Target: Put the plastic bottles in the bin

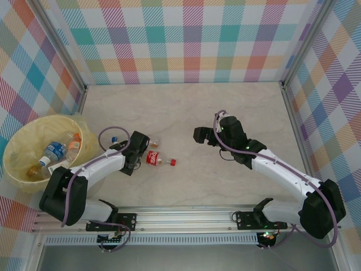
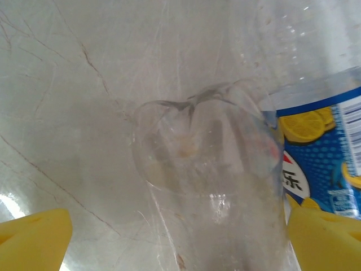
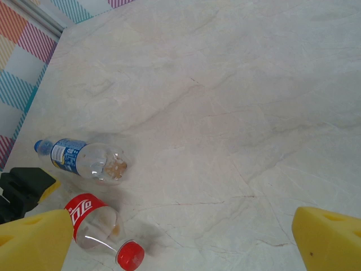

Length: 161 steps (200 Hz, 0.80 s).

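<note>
Up top, the left gripper sits low over two bottles lying flat on the pale marble-look tabletop. Poking out just past its tip is a clear plastic bottle with a red label and red cap, cap end pointing away from it; just beside that lies a clear plastic bottle with a blue label, running back under the arm. Well behind that gripper is the big round pale yellow translucent bin, with a few bottles inside; the right gripper hovers apart from the pair.

Left wrist: the left gripper is spread wide, yellow fingertips astride a clear lobed bottle base, not clamped; a blue lemon-printed label sits hard by the right-side finger.

Right wrist: the right gripper is spread wide over bare table. Off to its left is the blue-labelled bottle, blue cap, petal-shaped base; nearer its left finger is the red-labelled one, brownish dregs inside.
</note>
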### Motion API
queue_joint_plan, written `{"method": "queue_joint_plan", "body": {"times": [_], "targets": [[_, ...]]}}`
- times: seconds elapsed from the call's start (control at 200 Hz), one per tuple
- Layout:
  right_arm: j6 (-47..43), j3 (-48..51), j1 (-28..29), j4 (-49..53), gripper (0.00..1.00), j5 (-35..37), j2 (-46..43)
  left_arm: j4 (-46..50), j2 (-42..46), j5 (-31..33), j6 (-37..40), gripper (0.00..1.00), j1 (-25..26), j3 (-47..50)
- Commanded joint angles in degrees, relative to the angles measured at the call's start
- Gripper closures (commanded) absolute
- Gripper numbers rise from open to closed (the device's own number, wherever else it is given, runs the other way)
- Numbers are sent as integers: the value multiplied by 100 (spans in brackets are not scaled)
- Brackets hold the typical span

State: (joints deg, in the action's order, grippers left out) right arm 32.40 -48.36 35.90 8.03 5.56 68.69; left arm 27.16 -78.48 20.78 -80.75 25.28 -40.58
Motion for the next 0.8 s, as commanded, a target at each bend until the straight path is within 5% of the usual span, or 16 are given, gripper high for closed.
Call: {"method": "queue_joint_plan", "body": {"times": [0.0,0.595,0.8], "targets": [[72,-60,-46,41,0,43,9,114,-72,-231,77,4,-104,165],[71,-53,-43,60,0,59,40,-1073,393,-135,993,34,-137,752],[82,-46,-47,40,0,51,48,-769,899,-202,1560,44,-128,520]]}}
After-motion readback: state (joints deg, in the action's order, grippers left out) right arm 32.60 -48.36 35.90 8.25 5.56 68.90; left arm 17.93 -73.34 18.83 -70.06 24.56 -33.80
